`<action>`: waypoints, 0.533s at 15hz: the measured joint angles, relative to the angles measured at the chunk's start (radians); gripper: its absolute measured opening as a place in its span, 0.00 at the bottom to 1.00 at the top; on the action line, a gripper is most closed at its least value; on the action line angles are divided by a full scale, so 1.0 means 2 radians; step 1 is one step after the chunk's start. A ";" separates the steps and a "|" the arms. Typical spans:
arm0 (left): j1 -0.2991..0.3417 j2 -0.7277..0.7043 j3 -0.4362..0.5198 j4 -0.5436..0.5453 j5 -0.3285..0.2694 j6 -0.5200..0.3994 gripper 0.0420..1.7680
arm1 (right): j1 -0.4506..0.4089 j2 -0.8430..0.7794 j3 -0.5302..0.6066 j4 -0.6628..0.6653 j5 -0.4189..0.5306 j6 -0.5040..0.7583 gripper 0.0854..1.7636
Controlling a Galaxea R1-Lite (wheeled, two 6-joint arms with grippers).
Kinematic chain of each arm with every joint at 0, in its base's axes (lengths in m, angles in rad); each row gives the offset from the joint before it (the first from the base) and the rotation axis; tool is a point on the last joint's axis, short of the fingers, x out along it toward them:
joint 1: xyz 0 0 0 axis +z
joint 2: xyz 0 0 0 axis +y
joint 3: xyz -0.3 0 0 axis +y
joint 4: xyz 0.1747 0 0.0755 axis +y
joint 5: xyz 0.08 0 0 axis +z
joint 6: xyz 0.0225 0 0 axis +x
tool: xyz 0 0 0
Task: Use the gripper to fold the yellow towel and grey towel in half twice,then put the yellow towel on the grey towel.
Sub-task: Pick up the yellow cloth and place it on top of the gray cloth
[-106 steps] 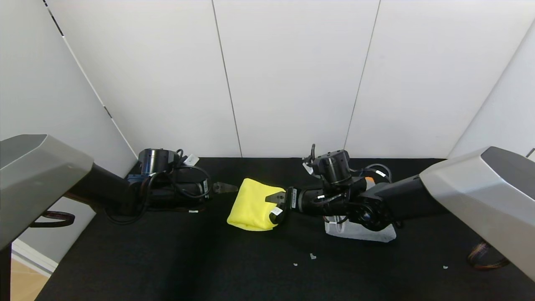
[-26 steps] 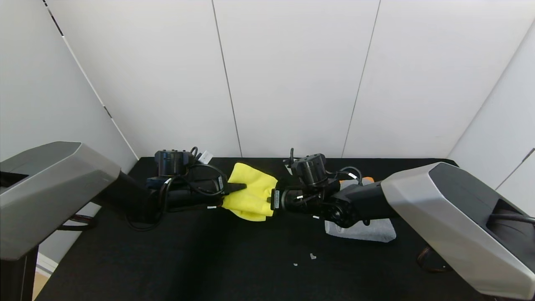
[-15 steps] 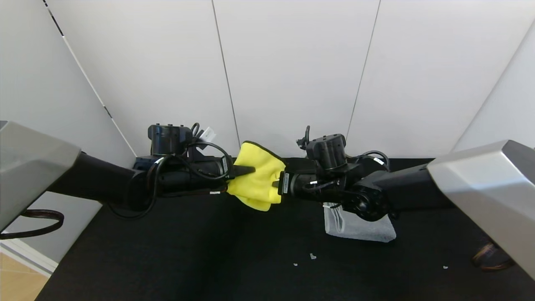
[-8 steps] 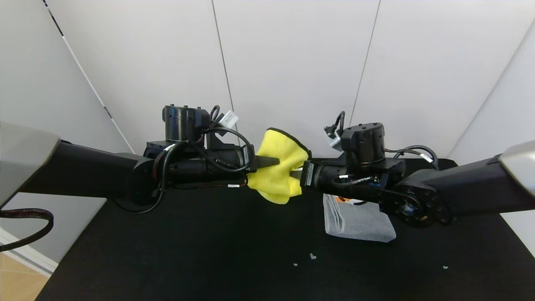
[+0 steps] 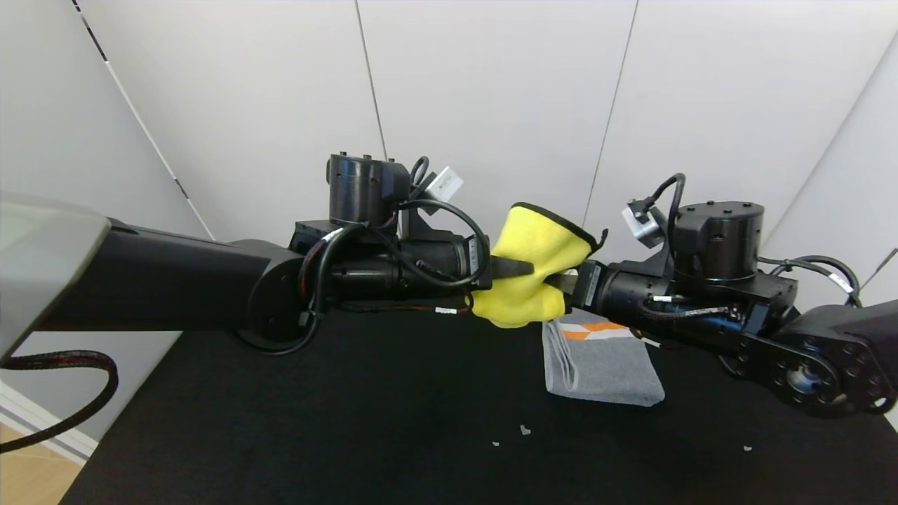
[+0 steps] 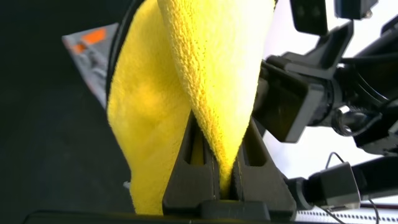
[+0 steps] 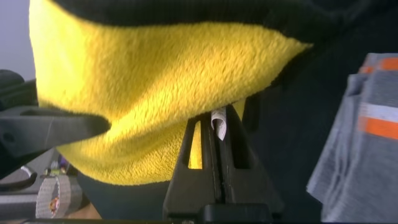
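yellow towel point(image 5: 533, 270) held aloft between both end effectors, left of grey towel point(image 5: 603, 365).

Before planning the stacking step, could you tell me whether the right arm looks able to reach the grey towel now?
Probably yes: the right gripper hangs just above the grey towel, uncovered, but is shut on the yellow towel.

You've got the bright yellow microfibre towel point(image 5: 531, 263) pinched between left gripper point(image 5: 520, 267) and right gripper point(image 5: 556, 279), lifted above the black table point(image 5: 316, 421), folded grey terry towel point(image 5: 600, 358) lying below-right.

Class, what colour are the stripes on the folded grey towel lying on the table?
Orange, on the grey towel; clearest in the head view.
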 joint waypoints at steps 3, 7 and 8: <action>-0.032 0.007 -0.014 0.000 0.001 0.000 0.09 | -0.023 -0.036 0.049 -0.026 0.000 0.001 0.03; -0.072 0.017 -0.036 0.003 0.003 0.000 0.09 | -0.048 -0.095 0.115 -0.043 -0.001 0.000 0.03; -0.081 0.021 -0.046 0.012 0.004 0.000 0.09 | -0.054 -0.109 0.131 -0.046 -0.001 0.000 0.03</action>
